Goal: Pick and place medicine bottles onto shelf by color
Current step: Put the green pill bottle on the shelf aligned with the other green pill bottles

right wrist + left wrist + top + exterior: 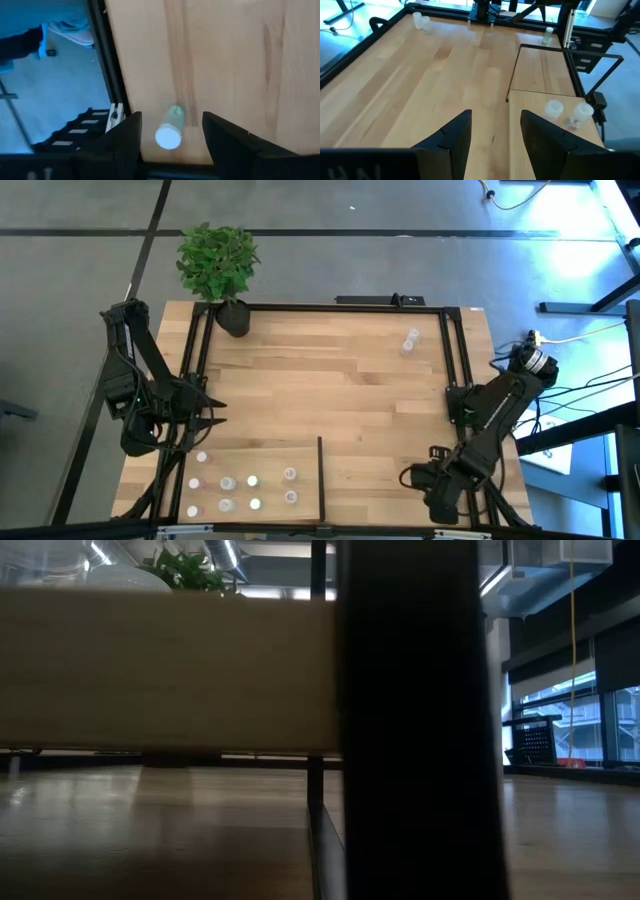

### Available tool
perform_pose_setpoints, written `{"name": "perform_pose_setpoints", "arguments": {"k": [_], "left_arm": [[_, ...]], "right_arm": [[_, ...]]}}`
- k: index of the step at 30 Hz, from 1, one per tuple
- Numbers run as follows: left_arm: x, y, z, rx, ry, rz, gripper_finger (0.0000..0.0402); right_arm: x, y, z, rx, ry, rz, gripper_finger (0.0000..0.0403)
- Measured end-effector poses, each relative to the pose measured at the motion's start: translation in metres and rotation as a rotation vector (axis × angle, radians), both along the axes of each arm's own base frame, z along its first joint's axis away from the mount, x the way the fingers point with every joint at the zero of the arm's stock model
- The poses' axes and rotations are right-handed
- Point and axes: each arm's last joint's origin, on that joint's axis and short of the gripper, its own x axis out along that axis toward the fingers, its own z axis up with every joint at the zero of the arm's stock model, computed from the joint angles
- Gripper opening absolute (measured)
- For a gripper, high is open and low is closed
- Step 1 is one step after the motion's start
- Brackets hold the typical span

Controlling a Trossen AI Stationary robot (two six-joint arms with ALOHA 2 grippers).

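The shelf (pixel 330 380) is a light-wood panel edged by black rails, with a short divider bar (pixel 320 480). Several tiny medicine bottles (pixel 253 480) stand on its near left part. Two clear ones (pixel 410 340) stand at the far right. My right gripper (pixel 171 116) is open at the near right, pointing steeply down. A white-capped, greenish bottle (pixel 169 131) shows on the wood in the gap between its fingers, untouched. In the high view the gripper (pixel 415 477) hides this bottle. My left gripper (pixel 496 114) is open and empty at the left edge (pixel 212 418).
A potted plant (pixel 222 270) stands at the far left corner. Black rails (pixel 107 60) run close beside the bottle under my right gripper. In the low view a dark post (pixel 415 720) and a wooden board (pixel 170 670) block most of the scene.
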Motion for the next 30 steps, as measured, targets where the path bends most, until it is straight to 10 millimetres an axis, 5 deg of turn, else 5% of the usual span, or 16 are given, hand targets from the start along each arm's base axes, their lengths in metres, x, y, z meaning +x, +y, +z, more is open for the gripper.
{"name": "perform_pose_setpoints", "arguments": {"k": [10, 30], "left_arm": [[0.000, 0.000, 0.001, -0.006, -0.012, 0.006, 0.0163], [0.004, -0.010, 0.016, 0.014, -0.087, -0.134, 0.0163]], "right_arm": [[-0.026, 0.022, -0.004, 0.000, -0.013, 0.108, 0.0210], [-0.026, 0.034, -0.032, -0.115, 0.018, 0.128, 0.0209]]}}
